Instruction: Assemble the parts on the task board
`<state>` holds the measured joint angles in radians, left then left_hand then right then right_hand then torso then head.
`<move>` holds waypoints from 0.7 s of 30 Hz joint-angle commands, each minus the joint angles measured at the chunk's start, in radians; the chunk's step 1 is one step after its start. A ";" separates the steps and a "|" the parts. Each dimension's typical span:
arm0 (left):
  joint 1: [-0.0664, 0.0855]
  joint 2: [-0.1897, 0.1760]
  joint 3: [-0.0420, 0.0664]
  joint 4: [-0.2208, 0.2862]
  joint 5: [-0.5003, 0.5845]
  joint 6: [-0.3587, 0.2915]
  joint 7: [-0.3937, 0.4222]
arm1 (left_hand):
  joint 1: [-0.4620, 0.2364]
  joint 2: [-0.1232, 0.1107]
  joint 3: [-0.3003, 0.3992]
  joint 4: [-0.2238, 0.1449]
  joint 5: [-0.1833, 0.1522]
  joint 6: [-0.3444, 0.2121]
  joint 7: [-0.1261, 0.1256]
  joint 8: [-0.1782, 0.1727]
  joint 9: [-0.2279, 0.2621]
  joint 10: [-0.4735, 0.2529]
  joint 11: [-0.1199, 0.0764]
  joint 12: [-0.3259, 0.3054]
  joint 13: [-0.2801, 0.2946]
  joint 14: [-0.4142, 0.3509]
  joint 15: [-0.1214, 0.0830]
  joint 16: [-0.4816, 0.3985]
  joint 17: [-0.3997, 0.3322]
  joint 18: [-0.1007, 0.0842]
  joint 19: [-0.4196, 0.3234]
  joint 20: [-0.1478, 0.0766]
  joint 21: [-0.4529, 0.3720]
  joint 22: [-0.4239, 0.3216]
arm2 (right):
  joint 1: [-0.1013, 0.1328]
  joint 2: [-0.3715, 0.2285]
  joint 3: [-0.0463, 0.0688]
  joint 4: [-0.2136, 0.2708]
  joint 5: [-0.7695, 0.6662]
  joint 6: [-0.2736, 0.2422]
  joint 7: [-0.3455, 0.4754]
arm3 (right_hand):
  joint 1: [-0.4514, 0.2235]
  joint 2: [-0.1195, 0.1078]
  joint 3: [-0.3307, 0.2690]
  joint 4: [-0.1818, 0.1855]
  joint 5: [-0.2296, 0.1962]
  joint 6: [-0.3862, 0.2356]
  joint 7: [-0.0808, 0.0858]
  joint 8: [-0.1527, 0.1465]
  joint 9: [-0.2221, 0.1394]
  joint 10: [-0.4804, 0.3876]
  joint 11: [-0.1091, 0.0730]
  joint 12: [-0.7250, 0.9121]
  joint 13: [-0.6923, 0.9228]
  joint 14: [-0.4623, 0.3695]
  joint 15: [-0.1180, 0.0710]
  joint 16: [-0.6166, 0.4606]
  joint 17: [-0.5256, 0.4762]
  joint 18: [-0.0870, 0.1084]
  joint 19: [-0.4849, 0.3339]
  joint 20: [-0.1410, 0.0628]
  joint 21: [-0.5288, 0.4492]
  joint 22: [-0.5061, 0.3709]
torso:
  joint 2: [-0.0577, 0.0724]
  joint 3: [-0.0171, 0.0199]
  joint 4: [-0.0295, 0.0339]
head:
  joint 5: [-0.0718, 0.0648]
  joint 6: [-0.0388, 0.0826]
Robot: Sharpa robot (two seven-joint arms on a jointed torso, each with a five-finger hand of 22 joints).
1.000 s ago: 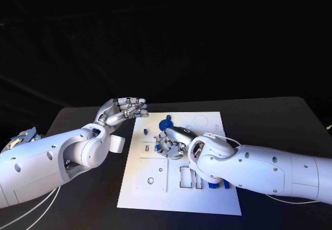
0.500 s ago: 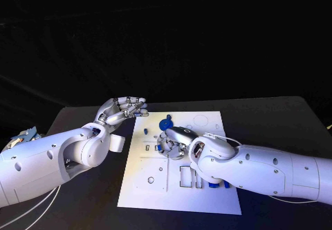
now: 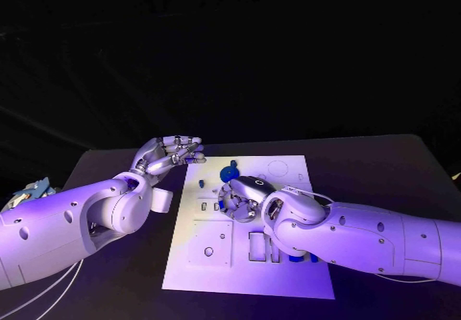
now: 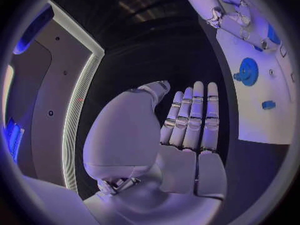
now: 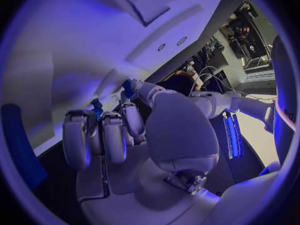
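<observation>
In the head view the left hand (image 3: 173,152) hovers at middle left, just off the upper left corner of the white board (image 3: 216,263), over the black table (image 3: 384,167). Its fingers lie straight and pressed side by side with nothing in them, as the left wrist view shows.

On the board near the picture's centre, a small blue peg (image 3: 202,182) stands by the left edge and a blue gear (image 3: 228,174) lies just right of it, toward the top.

The right hand (image 3: 242,199) sits at centre, curled above the board, below the gear. In the right wrist view small blue pieces (image 5: 128,89) show at its fingertips (image 5: 133,116); I cannot tell whether it pinches one or only touches them.

Right of the rectangular slots (image 3: 258,247) in the board's lower right lie a few more blue parts (image 3: 298,257), mostly hidden by the right arm.

These parts look like light, stiff plastic, probably smooth and prone to slip; the gear is best taken by its rim, the peg by its sides
</observation>
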<state>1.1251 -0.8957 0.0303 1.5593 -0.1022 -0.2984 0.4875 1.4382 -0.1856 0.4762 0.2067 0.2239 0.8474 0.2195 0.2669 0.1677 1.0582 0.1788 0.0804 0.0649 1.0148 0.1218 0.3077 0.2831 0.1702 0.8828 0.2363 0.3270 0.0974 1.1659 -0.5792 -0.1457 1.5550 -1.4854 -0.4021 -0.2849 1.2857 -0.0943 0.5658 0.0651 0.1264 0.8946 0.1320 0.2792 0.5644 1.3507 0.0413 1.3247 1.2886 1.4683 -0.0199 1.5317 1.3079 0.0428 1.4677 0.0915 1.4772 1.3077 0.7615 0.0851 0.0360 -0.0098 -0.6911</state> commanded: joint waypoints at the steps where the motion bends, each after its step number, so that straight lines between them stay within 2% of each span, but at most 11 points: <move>1: 0.001 0.002 0.001 0.001 0.002 0.021 0.003 | -0.007 -0.002 0.005 -0.003 -0.006 -0.001 0.017 -0.004 0.001 0.007 -0.003 -0.006 0.002 0.001 0.003 -0.003 0.001 0.013 0.006 0.004 -0.002 -0.001 | -0.005 0.000 -0.003 -0.008 -0.021 0.008 -0.033 | -0.012 -0.002 -0.002 0.000 0.004 0.008 -0.003 0.034 0.040 0.004 0.006 0.003 0.000 0.080 -0.002 0.005 0.157 -0.011 0.025 -0.005 0.002 0.161 | 0.001 -0.0010 0.0013 | -0.001 0.000; 12: 0.001 0.001 0.001 0.001 0.002 0.025 -0.001 | -0.009 -0.002 0.005 -0.003 -0.006 -0.001 0.017 -0.004 0.001 0.007 -0.003 -0.007 0.001 0.001 0.003 -0.004 0.002 0.013 0.005 0.004 -0.002 -0.002 | -0.005 0.002 -0.003 -0.014 -0.027 0.001 -0.043 | -0.016 -0.006 -0.003 0.000 0.003 0.007 -0.003 0.032 0.040 0.001 0.006 0.000 -0.003 0.079 -0.002 0.004 0.154 -0.010 0.023 -0.005 -0.001 0.158 | 0.001 -0.0006 0.0002 | 0.000 -0.001; 21: 0.001 0.000 0.001 0.001 0.002 0.026 -0.002 | -0.010 -0.002 0.006 -0.004 -0.006 -0.002 0.017 -0.004 0.001 0.007 -0.003 -0.008 0.001 0.000 0.003 -0.005 0.002 0.013 0.005 0.004 -0.003 -0.002 | -0.005 0.003 -0.003 -0.016 -0.027 0.024 -0.038 | -0.024 -0.015 -0.004 0.000 -0.002 0.002 -0.001 0.029 0.037 -0.004 0.007 -0.005 -0.008 0.078 -0.001 0.002 0.151 -0.009 0.021 -0.005 -0.004 0.156 | 0.000 -0.0004 0.0008 | 0.000 -0.003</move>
<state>1.1251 -0.8965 0.0303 1.5592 -0.1022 -0.2927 0.4821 1.4382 -0.1856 0.4790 0.2040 0.2238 0.8474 0.2195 0.2669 0.1677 1.0619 0.1749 0.0761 0.0649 1.0148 0.1218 0.3077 0.2847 0.1702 0.8828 0.2363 0.3270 0.0963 1.1654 -0.5756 -0.1447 1.5451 -1.5025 -0.4145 -0.2998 1.2687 -0.1112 0.5656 0.0651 0.1258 0.8948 0.1304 0.2828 0.5885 1.3470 0.0450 1.3247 1.2813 1.4684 -0.0199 1.5317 1.3076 0.0443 1.4677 0.0915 1.4772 1.3074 0.7621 0.0846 0.0365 -0.0095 -0.6937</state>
